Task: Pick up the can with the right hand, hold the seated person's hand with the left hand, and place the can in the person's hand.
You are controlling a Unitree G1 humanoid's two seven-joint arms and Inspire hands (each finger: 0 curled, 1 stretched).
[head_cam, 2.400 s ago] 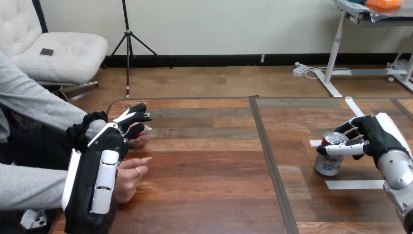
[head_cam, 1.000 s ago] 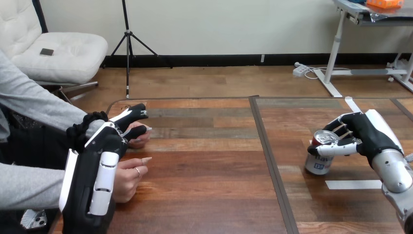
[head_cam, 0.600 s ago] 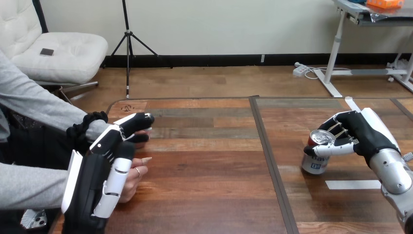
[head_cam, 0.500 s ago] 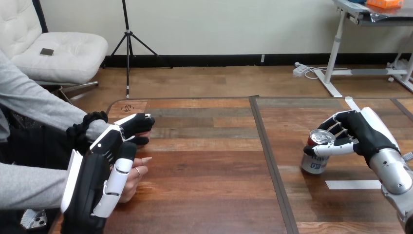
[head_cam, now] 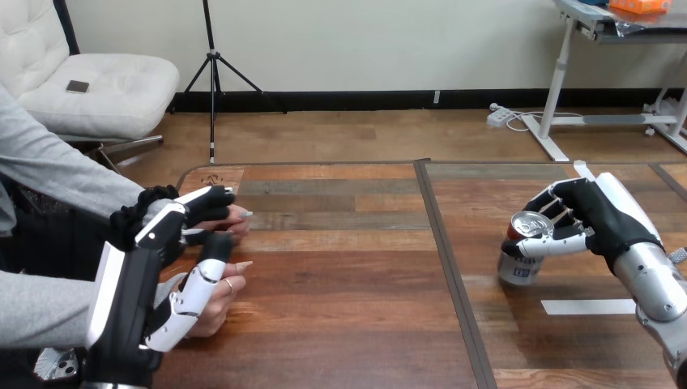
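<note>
At right of table (head_cam: 348, 275): right hand (head_cam: 595, 215) curled round the can (head_cam: 518, 258), which is tilted, probably ready to carry left. Left hand (head_cam: 138, 275) lies over the person's hands (head_cam: 217, 301), likely to steady the receiving one. Whether it grips them: cannot tell.

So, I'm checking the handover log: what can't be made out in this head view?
Whether the left hand grips the person's upper hand: head view, its own back hides the contact.
Whether the can in the right hand is off the table: head view, base gap too small.
</note>
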